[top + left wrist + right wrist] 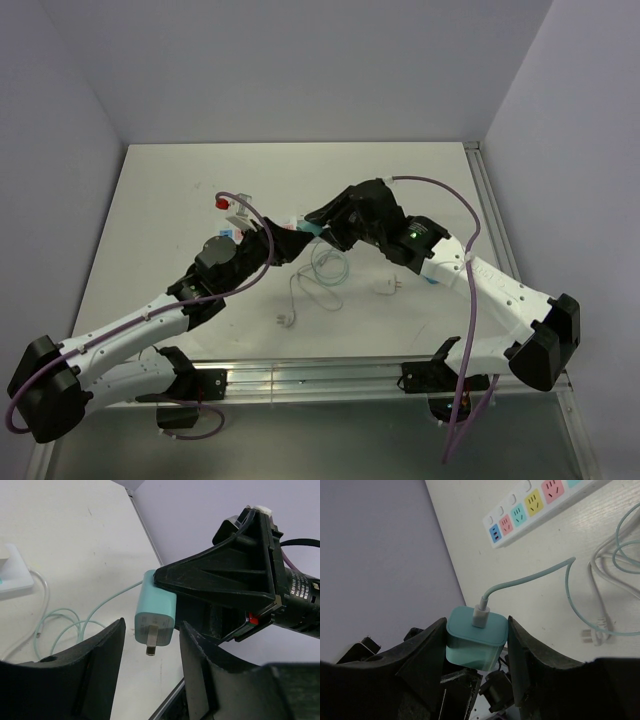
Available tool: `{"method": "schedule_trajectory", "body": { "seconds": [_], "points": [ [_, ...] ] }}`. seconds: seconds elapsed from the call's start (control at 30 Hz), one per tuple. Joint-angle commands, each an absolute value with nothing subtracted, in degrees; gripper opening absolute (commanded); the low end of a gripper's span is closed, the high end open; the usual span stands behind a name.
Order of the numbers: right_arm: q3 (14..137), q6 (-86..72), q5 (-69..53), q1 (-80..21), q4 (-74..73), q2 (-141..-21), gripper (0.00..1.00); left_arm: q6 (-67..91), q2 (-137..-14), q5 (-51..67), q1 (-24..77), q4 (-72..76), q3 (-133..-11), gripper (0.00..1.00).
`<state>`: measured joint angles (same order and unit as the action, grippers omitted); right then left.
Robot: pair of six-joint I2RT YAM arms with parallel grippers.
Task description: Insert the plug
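— Two grippers meet above the table (420, 180); which one has the plug (475, 647)?

— The right gripper (476, 624). Its jaws are pressed against two opposite sides of the teal block, no wider than the block itself. The teal cable (545, 570) leaves the end away from the prongs and runs down to the table.

— And the left gripper (151, 626)?

— Parted. In its wrist view the plug hangs between the fingers (97, 670), prongs pointing down toward that gripper's base, with a gap on each side. I see no contact.

— So the plug is off the table?

— Yes, held in the air near the middle of the table in the top view.

— Where is the power strip (535, 507)?

— Lying flat on the table, coloured sockets facing up, well apart from the plug. A white cable (597, 630) lies loose beside the teal one.
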<state>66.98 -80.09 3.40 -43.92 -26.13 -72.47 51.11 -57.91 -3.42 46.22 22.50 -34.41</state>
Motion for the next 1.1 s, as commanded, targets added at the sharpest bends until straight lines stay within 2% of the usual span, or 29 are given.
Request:
{"method": "schedule_trajectory", "body": {
  "seconds": [0.0,0.37,0.53,0.57,0.6,0.63,0.67,0.7,0.8,0.87,0.93,1.07],
  "points": [
    [67.59,-81.38,3.95,-44.56,-24.43,-72.59,0.0,50.27,-58.18,-4.22,46.58,24.96,-35.33,0.52],
    [68.64,-81.47,4.04,-45.0,-24.34,-74.0,0.0,51.5,-59.06,-2.9,46.5,24.26,-36.3,0.48],
    [69.17,-81.47,3.96,-45.0,-24.43,-74.62,0.0,51.94,-59.33,-2.46,46.5,23.38,-36.3,0.39],
    [69.17,-81.47,3.96,-45.09,-24.17,-74.62,0.0,51.94,-59.33,-2.37,46.49,23.2,-36.21,0.34],
    [69.17,-80.78,3.78,-45.09,-23.82,-74.71,0.03,51.86,-58.98,-2.37,46.49,22.68,-36.47,0.29],
    [69.52,-80.08,3.43,-45.09,-23.73,-74.79,0.05,51.86,-58.71,-2.55,46.58,22.07,-36.65,0.2],
    [69.78,-79.46,3.43,-45.09,-23.9,-74.88,0.08,51.51,-58.36,-2.72,46.58,20.58,-36.91,0.03],
    [69.96,-77.8,3.43,-45.0,-24.08,-74.8,0.15,51.5,-57.4,-3.07,46.5,19.7,-37.26,0.0],
    [70.66,-72.37,2.03,-45.0,-23.56,-74.09,0.3,50.37,-54.68,-3.6,46.41,16.45,-37.79,0.0],
    [71.1,-69.36,1.5,-44.91,-23.29,-72.7,0.34,49.49,-52.48,-3.61,46.06,14.25,-38.23,0.0],
    [71.1,-63.48,-1.39,-44.91,-21.8,-71.37,0.49,49.13,-51.16,-2.29,44.92,10.91,-39.11,0.0],
    [72.42,-50.57,-8.95,-45.0,-24.94,-67.43,0.51,48.87,-48.44,4.02,41.05,5.02,-41.22,0.0]
  ]
}}
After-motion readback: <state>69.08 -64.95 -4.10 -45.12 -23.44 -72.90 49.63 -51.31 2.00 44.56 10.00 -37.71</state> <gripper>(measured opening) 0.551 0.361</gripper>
